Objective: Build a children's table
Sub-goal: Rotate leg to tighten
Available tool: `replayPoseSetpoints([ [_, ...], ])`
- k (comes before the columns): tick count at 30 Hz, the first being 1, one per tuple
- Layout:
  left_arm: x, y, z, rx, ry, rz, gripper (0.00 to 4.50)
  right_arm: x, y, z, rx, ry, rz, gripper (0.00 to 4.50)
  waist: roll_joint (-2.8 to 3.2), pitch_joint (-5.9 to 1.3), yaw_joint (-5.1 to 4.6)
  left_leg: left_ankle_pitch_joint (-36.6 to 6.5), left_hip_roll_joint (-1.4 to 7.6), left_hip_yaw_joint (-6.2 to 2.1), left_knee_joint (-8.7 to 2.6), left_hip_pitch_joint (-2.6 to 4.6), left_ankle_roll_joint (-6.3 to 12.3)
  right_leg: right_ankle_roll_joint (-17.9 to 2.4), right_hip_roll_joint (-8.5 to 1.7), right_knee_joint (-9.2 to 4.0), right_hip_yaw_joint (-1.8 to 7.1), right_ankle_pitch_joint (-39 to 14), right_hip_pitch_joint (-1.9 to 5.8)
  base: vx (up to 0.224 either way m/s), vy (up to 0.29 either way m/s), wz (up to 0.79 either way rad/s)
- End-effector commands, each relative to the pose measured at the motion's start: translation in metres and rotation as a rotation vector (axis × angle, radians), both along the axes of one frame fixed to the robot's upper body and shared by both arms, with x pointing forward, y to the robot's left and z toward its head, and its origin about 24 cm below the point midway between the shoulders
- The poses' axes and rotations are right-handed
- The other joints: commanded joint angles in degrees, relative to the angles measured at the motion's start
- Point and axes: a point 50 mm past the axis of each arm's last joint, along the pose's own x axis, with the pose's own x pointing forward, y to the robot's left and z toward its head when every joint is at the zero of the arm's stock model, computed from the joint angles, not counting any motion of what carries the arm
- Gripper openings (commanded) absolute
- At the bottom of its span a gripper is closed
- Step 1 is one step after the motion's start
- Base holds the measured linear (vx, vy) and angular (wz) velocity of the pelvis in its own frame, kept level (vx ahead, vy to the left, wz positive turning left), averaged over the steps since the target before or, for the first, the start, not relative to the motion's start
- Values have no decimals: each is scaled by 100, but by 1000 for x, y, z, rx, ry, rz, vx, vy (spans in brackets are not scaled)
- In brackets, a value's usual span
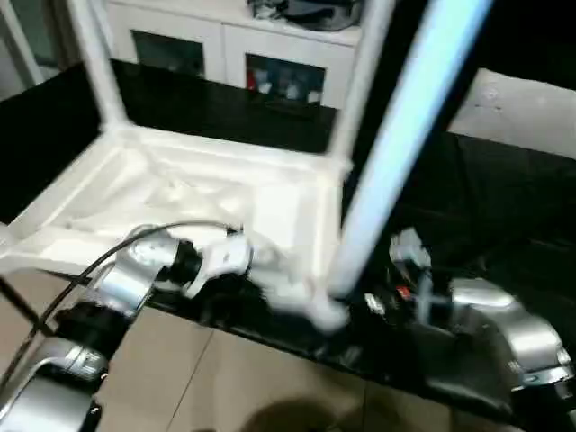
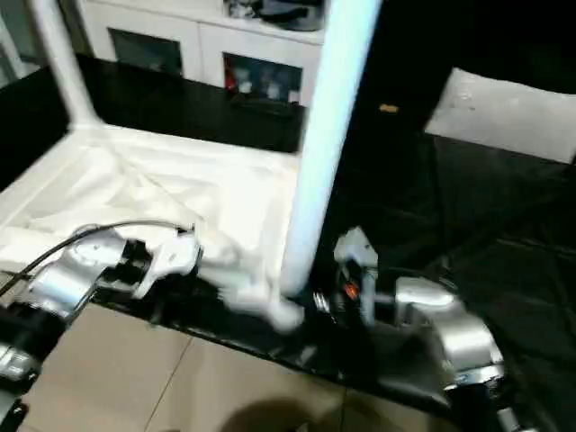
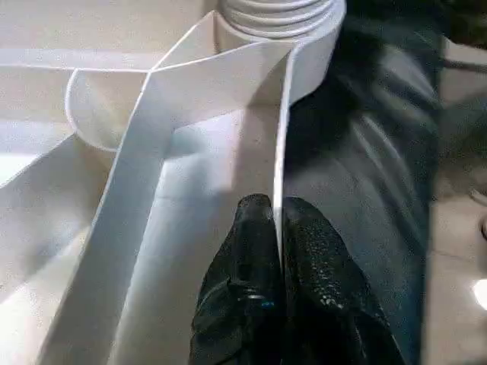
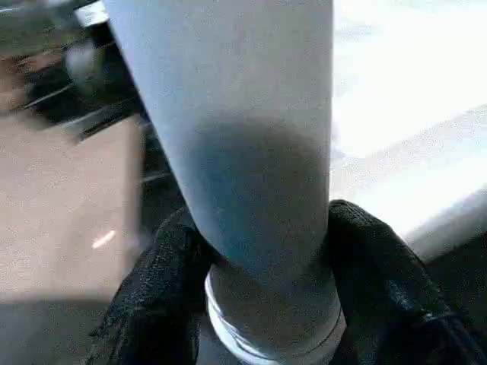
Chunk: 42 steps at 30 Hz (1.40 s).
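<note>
The white tabletop [image 1: 180, 198] lies upside down on the black table, ribbed side up. Two white legs [image 1: 94, 63] [image 1: 360, 81] stand in its far corners. A third leg [image 1: 396, 153] rises from the near right corner, leaning slightly, and its threaded end [image 3: 278, 11] sits at the corner socket. My right gripper [image 4: 262, 228] is closed around this leg just above the threads, one black finger [image 4: 163, 281] on each side. My left gripper [image 3: 275, 209] is shut on the thin rim wall [image 3: 283, 137] of the tabletop, close to that corner.
A flat white sheet [image 2: 508, 112] lies at the far right of the black table [image 2: 468, 234]. A white cabinet [image 1: 234, 45] stands behind. Tan floor tiles [image 1: 225, 378] run along the table's near edge. A grey cable [image 1: 117, 252] loops over my left forearm.
</note>
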Motion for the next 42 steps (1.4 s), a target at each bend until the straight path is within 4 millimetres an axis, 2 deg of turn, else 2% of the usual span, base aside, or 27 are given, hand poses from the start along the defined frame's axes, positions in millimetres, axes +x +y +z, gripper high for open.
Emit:
replayPoseSetpoints([
  [1,15,-18,7,-64,-74,149,0,-3,32,-1,25,15,34,201,-16,-219,-4,-1267,214,-107,-529,-91,66,-35,-508,-703,223,-3899,254,0,0,0],
  [3,16,-20,7,-66,-70,168,0,-1,35,-2,18,17,4,200,5,-237,-38,-1191,230,-107,-548,-101,112,-132,-507,-682,227,-3582,271,0,0,0],
  [4,23,-27,7,-72,-75,246,0,6,45,-3,20,29,-110,198,-1,-245,-50,-1086,241,-105,-564,-118,153,-214,-504,-660,243,-3313,288,0,0,0],
  [5,25,-28,7,-73,-75,264,0,8,48,-3,22,31,-137,198,17,-241,-63,-1069,241,-89,-568,-89,131,-316,-488,-649,258,-3123,241,0,0,0],
  [8,32,-35,9,-86,-92,328,0,16,57,-4,31,68,-251,197,23,-244,-72,-1085,243,-91,-584,-83,93,-423,-492,-619,279,-2910,253,0,0,0],
  [9,35,-40,10,-86,-96,358,0,24,66,-3,51,89,-338,197,68,-249,-73,-1064,252,-96,-592,-87,86,-502,-502,-593,294,-2741,263,0,0,0],
  [10,37,-43,10,-80,-101,369,0,28,71,-2,50,95,-386,197,60,-262,-110,-1013,243,-79,-587,-93,39,-587,-488,-578,307,-2536,247,0,0,0],
  [11,37,-45,9,-75,-103,370,0,31,74,-1,41,91,-419,197,85,-282,-97,-895,233,-84,-582,-94,-13,-647,-503,-548,313,-2336,287,0,0,0],
  [13,37,-46,9,-71,-101,361,0,33,76,2,62,84,-429,197,70,-296,-84,-619,245,-51,-564,-92,71,-809,-487,-500,333,-1728,304,0,0,0],
  [15,35,-46,7,-56,-98,341,0,35,78,7,93,59,-428,253,95,-311,-81,-458,231,-21,-543,-91,164,-995,-481,-451,352,-1242,327,28,-12,3],
  [17,34,-44,5,-32,-106,326,0,34,77,12,111,29,-429,270,80,-348,-54,-55,216,-18,-532,-132,305,-1119,-483,-385,351,-711,399,0,0,0],
  [19,34,-41,3,-16,-110,317,0,32,72,15,126,11,-432,295,119,-338,-44,52,225,-9,-535,-120,375,-1209,-469,-377,346,-462,391,0,0,0],
  [21,33,-37,2,-11,-112,306,0,30,64,16,128,-13,-417,306,103,-328,-34,-29,235,-8,-541,-118,393,-1245,-474,-379,344,-510,407,0,0,0],
  [22,31,-31,0,5,-128,270,0,26,52,17,113,-44,-387,312,128,-310,-23,-193,235,-11,-547,-120,401,-1197,-474,-415,338,-721,415,0,0,0],
  [24,30,-29,0,12,-134,249,0,23,46,17,109,-53,-368,315,116,-297,-28,-377,238,-11,-550,-128,424,-1091,-478,-442,342,-1050,427,0,0,0],
  [25,29,-28,0,10,-136,228,0,22,43,17,108,-56,-359,334,107,-284,-51,-470,226,-20,-565,-152,403,-978,-482,-480,330,-1405,434,0,0,0],
  [26,27,-28,0,5,-139,206,0,22,41,17,107,-60,-352,348,94,-275,-50,-571,209,-17,-556,-137,375,-835,-485,-534,323,-1848,410,0,0,0],
  [28,20,-16,-1,42,-147,86,0,11,21,20,80,-90,-217,355,97,-263,-47,-625,224,-24,-562,-135,402,-675,-479,-572,331,-2152,397,0,0,0],
  [29,20,-16,-2,44,-146,82,0,10,20,20,78,-91,-212,365,96,-265,-34,-614,233,-30,-565,-135,448,-610,-473,-576,332,-2182,396,0,0,0],
  [30,18,-11,-2,49,-141,41,0,7,13,21,64,-95,-159,379,60,-274,-46,-569,247,-22,-562,-130,457,-621,-473,-558,336,-2107,377,0,0,0],
  [31,16,-10,-1,41,-131,27,0,6,10,22,60,-96,-144,397,77,-275,-33,-526,256,-25,-559,-119,484,-687,-473,-537,331,-1994,364,0,0,0],
  [34,10,-4,2,5,-77,-49,0,4,-3,26,37,-102,-75,404,49,-282,-14,-431,257,-14,-547,-124,494,-876,-481,-495,326,-1707,367,0,0,0],
  [35,9,-2,2,3,-62,-65,0,4,-5,28,36,-101,-61,431,46,-288,-7,-342,266,-13,-543,-132,503,-937,-485,-466,334,-1542,372,0,0,0],
  [37,7,4,4,18,-54,-87,0,1,-9,31,39,-97,-6,442,58,-287,0,-293,265,-2,-537,-111,514,-1036,-478,-451,331,-1372,359,0,0,0],
  [39,9,11,5,36,-63,-80,0,-3,-12,33,38,-91,40,448,32,-286,12,-289,269,2,-534,-125,542,-1052,-488,-444,332,-1346,372,0,0,0],
  [40,11,16,7,50,-81,-52,0,-6,-13,33,37,-83,67,448,67,-288,35,-292,278,-5,-533,-113,557,-1050,-490,-432,327,-1331,370,0,0,0],
  [42,13,16,9,26,-74,-25,0,-9,-14,32,26,-79,86,448,55,-281,48,-309,280,-1,-536,-114,539,-1031,-490,-442,322,-1376,373,0,0,0],
])
